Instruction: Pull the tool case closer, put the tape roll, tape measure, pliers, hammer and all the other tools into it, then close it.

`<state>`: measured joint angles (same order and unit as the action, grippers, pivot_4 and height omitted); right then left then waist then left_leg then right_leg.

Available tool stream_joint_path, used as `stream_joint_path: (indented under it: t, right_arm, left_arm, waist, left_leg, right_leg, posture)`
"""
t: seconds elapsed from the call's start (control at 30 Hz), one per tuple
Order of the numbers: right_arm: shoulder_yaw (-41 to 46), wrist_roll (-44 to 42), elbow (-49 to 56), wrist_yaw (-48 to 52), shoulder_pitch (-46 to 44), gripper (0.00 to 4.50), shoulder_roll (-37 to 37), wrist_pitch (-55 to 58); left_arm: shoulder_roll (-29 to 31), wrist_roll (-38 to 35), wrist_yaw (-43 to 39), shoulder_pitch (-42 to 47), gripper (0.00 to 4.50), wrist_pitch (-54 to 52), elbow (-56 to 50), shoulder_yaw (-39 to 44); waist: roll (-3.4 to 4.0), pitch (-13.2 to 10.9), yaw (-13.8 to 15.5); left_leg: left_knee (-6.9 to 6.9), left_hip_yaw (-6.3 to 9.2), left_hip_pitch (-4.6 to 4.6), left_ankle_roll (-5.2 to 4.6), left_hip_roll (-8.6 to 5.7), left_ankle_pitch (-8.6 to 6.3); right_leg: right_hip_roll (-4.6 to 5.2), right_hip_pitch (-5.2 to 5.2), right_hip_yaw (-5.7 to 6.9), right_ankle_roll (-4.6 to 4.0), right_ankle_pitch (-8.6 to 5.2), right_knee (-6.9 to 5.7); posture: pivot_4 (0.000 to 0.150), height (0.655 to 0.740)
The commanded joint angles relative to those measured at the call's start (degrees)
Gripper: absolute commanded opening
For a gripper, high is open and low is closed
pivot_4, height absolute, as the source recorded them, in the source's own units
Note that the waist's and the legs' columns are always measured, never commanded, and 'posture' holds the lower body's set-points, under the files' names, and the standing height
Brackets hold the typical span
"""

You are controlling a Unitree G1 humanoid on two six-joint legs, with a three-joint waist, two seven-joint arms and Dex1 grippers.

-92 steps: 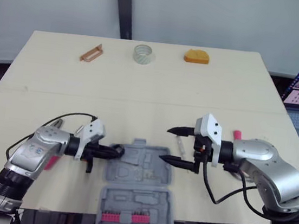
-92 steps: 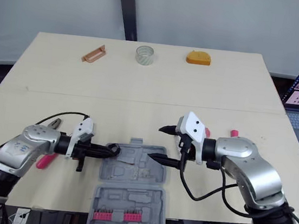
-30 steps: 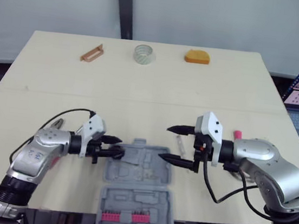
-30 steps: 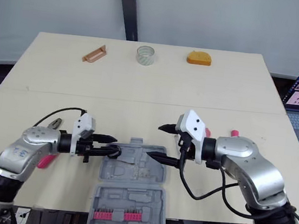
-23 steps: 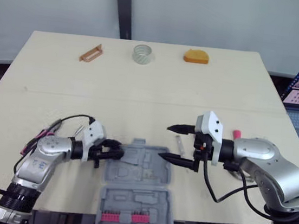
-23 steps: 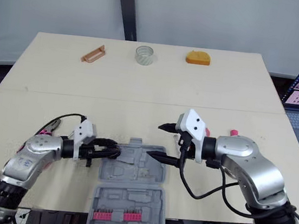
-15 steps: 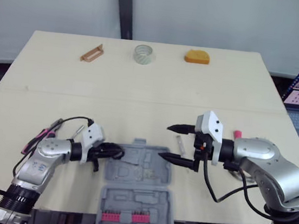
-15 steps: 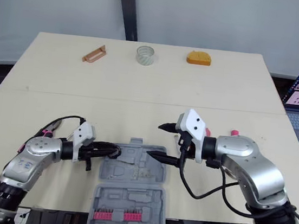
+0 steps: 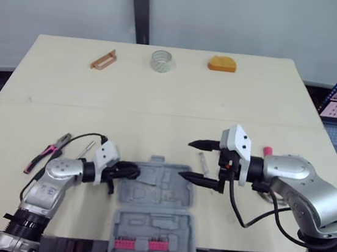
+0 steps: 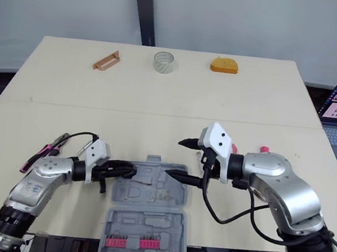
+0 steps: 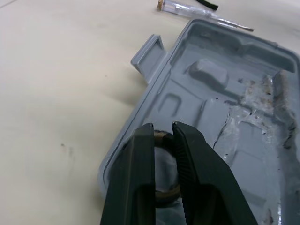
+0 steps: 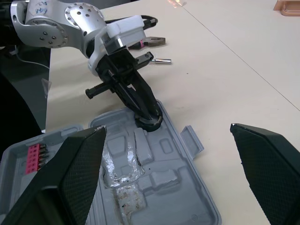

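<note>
So the left gripper (image 9: 127, 171) is still clamped shut on the small dark ring-shaped roll (image 12: 149, 123), right over the left corner of the open grey plastic tool case (image 9: 170, 188). In the last 3 seconds its forearm sank low, uncovering the pink-handled pliers (image 9: 44, 154). My guess is the drop's next. The right gripper (image 9: 186, 160) hasn't budged, with its jaws spread wide by the case's right edge.

The open tool case (image 9: 156, 204) sits at the table's (image 9: 158, 106) near edge. Far behind it lie a tape roll (image 9: 160, 60), a bread-like slice (image 9: 221, 64) rightward and a small bracket (image 9: 103, 59) leftward. Pliers (image 9: 47, 153) lie to its left. The left gripper (image 11: 163, 130) pinches a small ring (image 12: 149, 123) at its left rim.
</note>
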<state>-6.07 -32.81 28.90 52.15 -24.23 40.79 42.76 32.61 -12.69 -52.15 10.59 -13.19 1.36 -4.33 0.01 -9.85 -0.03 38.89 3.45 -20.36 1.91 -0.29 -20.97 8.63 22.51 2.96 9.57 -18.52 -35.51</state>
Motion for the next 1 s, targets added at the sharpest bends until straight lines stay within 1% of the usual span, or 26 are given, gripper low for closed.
stream_joint_path:
  t: [0.03, 0.27, 0.5, 0.67, 0.8, 0.9, 1.0]
  right_arm:
    - [1.01, -0.65, 0.97, 0.33, -0.21, 4.50, 0.51, -0.45]
    - [1.05, -0.65, 0.85, 0.24, -0.17, 4.50, 0.40, -0.48]
    - [0.96, -0.60, 0.81, 0.30, -0.21, 4.50, 0.45, -0.46]
    - [1.09, -0.66, 0.78, 0.52, -0.18, 4.50, 0.68, -0.45]
    - [1.05, -0.60, 0.64, 0.73, -0.23, 4.50, 0.79, -0.57]
    - [0.99, -0.60, 0.44, 0.87, -0.27, 4.50, 0.86, -0.73]
    - [1.04, -0.62, 0.21, 1.02, -0.26, 4.50, 1.00, -0.89]
  left_arm:
    - [0.33, 1.74, -0.26, 0.12, 0.73, 2.82, 0.82, -0.82]
    - [0.11, 2.81, -0.12, 0.35, 0.73, 4.63, 2.52, -1.47]
    - [1.16, 6.86, -0.16, -0.21, 0.73, 10.10, 5.68, -3.28]
    - [0.88, 6.90, 0.02, -0.45, 0.73, 10.48, 6.01, -3.15]
    - [0.39, 5.65, 0.04, -0.60, 0.73, 8.86, 5.23, -2.60]
    - [-0.49, 1.78, -0.76, -0.58, 0.73, 4.65, 3.22, -1.05]
    - [0.49, -1.59, -2.16, -0.67, 0.73, -0.05, 0.34, 0.54]
  waist:
    - [0.00, 0.00, -0.02]
    - [0.00, 0.00, -0.01]
    - [0.00, 0.00, 0.01]
    - [0.00, 0.00, -0.01]
    - [0.00, 0.00, -0.02]
    - [0.00, 0.00, -0.01]
    - [0.00, 0.00, -0.07]
  left_leg:
    - [0.00, 0.00, 0.00, 0.00, 0.00, 0.00]
    - [0.01, 0.00, 0.00, 0.00, 0.00, 0.00]
    - [0.00, 0.00, 0.01, 0.00, 0.00, 0.00]
    - [0.00, 0.00, 0.01, 0.00, 0.00, 0.00]
    - [0.00, 0.00, 0.02, 0.00, 0.00, 0.00]
    - [0.01, 0.00, 0.01, 0.00, 0.00, 0.00]
    - [0.00, 0.00, 0.01, 0.00, 0.00, 0.00]
  right_leg:
    - [0.00, 0.00, 0.00, 0.00, 0.00, 0.00]
    - [0.00, 0.00, 0.00, 0.00, 0.00, 0.00]
    - [0.00, -0.01, 0.01, 0.00, 0.00, 0.00]
    - [0.00, -0.01, 0.01, 0.00, 0.00, 0.00]
    - [0.00, -0.01, 0.01, 0.00, 0.00, 0.00]
    - [0.00, -0.02, 0.01, 0.00, 0.00, -0.01]
    - [0.00, -0.01, 0.01, 0.00, 0.00, -0.01]
  posture:
    - [0.150, 0.7400]
    - [0.150, 0.7400]
    - [0.150, 0.7400]
    - [0.150, 0.7400]
    - [0.150, 0.7400]
    - [0.150, 0.7400]
    - [0.150, 0.7400]
